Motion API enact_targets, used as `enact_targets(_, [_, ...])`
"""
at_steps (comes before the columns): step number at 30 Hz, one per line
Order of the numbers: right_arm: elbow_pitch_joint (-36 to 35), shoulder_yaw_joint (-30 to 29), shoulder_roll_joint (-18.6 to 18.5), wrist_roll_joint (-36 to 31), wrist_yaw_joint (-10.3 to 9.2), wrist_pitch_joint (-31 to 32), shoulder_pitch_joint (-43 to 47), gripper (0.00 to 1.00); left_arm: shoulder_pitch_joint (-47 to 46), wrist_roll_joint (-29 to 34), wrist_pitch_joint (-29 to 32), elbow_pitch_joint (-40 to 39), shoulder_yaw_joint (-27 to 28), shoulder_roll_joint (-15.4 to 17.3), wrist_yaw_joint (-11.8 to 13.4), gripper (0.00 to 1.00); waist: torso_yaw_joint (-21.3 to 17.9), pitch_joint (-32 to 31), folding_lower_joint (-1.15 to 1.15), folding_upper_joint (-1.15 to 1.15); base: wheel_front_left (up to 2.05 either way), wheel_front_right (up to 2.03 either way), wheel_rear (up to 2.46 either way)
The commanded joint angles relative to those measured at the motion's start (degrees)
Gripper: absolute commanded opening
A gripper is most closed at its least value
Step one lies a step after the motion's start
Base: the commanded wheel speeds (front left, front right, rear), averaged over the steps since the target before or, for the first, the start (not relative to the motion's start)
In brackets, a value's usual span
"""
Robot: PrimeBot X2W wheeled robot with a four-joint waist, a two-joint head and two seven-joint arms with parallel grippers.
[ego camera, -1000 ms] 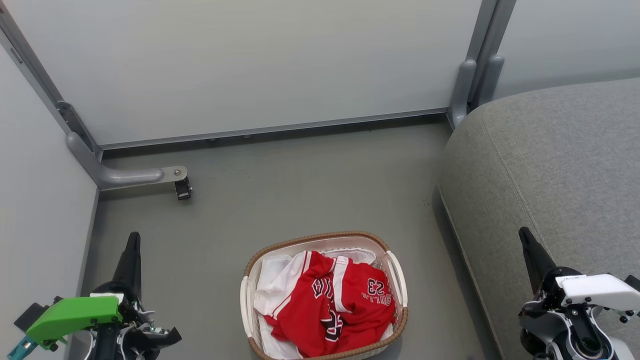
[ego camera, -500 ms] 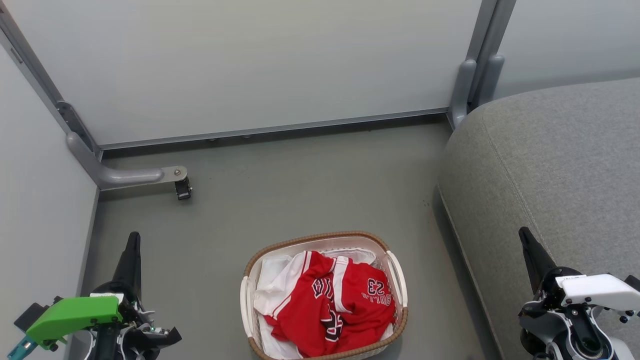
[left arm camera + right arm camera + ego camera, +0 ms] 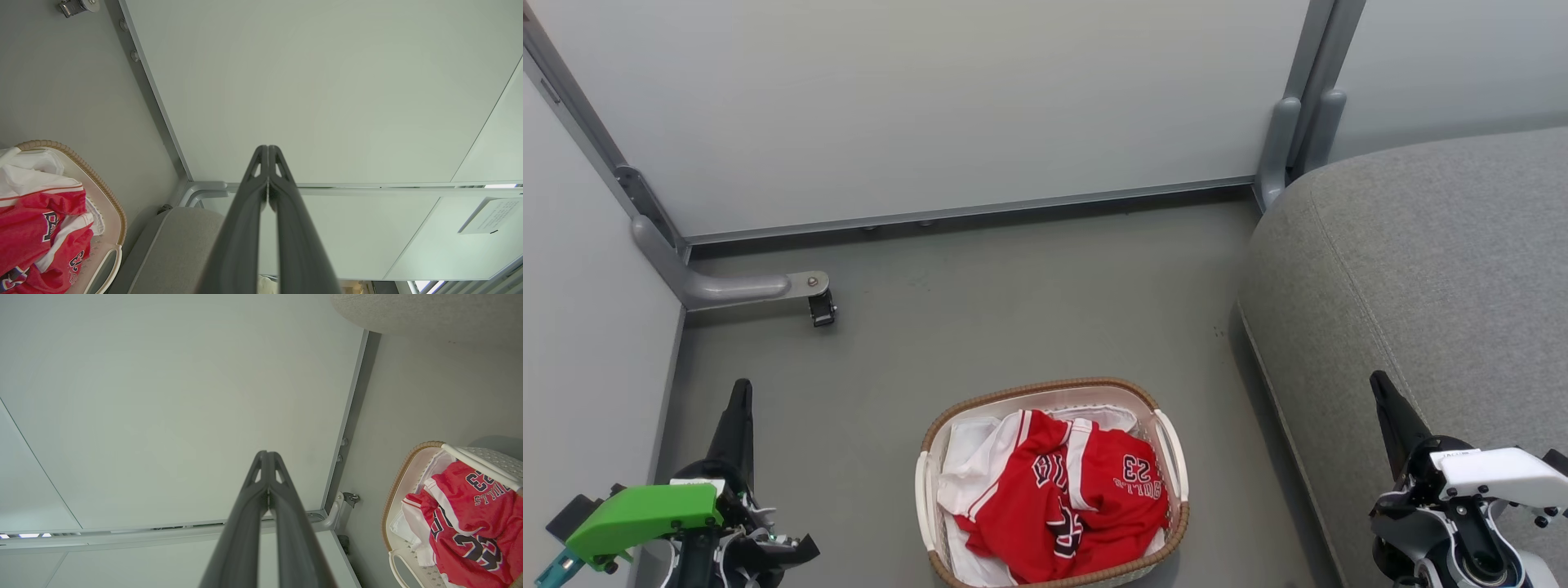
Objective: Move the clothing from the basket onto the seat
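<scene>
The red clothing (image 3: 1070, 498) with white trim and the number 23 lies bunched in the oval white basket (image 3: 1172, 445), which stands on the grey floor at the bottom middle of the head view. The large grey seat (image 3: 1421, 269) rises at the right, close beside the basket. My left gripper (image 3: 740, 392) is shut and empty at the lower left, well left of the basket. At the lower right my right gripper (image 3: 1378, 382) is shut and empty, over the seat's front edge. The wrist views show the clothing (image 3: 28, 228) (image 3: 470, 514) and shut fingertips (image 3: 267, 149) (image 3: 267, 454).
Pale partition panels (image 3: 931, 106) close off the back and left, with a grey metal foot and caster (image 3: 821, 309) on the floor at the left. A grey post (image 3: 1286, 147) stands between the panels by the seat's far corner. Open floor lies beyond the basket.
</scene>
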Motion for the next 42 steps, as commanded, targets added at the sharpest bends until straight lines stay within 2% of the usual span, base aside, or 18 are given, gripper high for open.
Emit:
enact_targets(1, [-0.18,-0.05,-0.35,0.18,0.0,0.1,-0.25,0.0,-0.7,-0.1,0.09,-0.1,0.05,0.01,-0.32,0.0,0.0,0.0,0.0,0.0,0.0,0.0,0.0])
enact_targets(4, [-0.19,-0.05,-0.35,0.18,0.0,0.1,-0.25,0.0,-0.7,-0.09,0.09,-0.1,0.05,0.01,-0.32,0.0,0.0,0.0,0.0,0.0,0.0,0.0,0.0])
enact_targets(5, [0.0,0.0,0.0,0.0,0.0,0.0,0.0,1.0,0.0,0.0,0.0,0.0,0.0,0.0,0.0,1.0,0.0,0.0,0.0,0.0,0.0,0.0,0.0])
enact_targets(9, [1.91,0.21,0.68,-0.01,-0.02,-0.01,1.33,1.0,1.33,0.01,-0.04,1.97,-0.19,-0.37,0.11,1.0,0.0,0.0,0.0,0.0,0.0,0.0,0.0])
enact_targets(25, [0.78,2.09,0.47,-4.72,-0.02,-4.54,2.12,1.0,3.2,4.05,-4.56,-1.2,-3.72,-0.27,0.06,1.0,0.03,0.1,0.0,0.0,0.0,0.0,0.0])
enact_targets(42, [-0.87,0.45,0.28,-18.73,-0.01,-8.47,2.36,1.0,3.99,18.02,-8.47,-4.52,-7.08,-0.17,0.0,1.0,0.22,0.12,0.0,0.0,0.0,0.0,0.0])
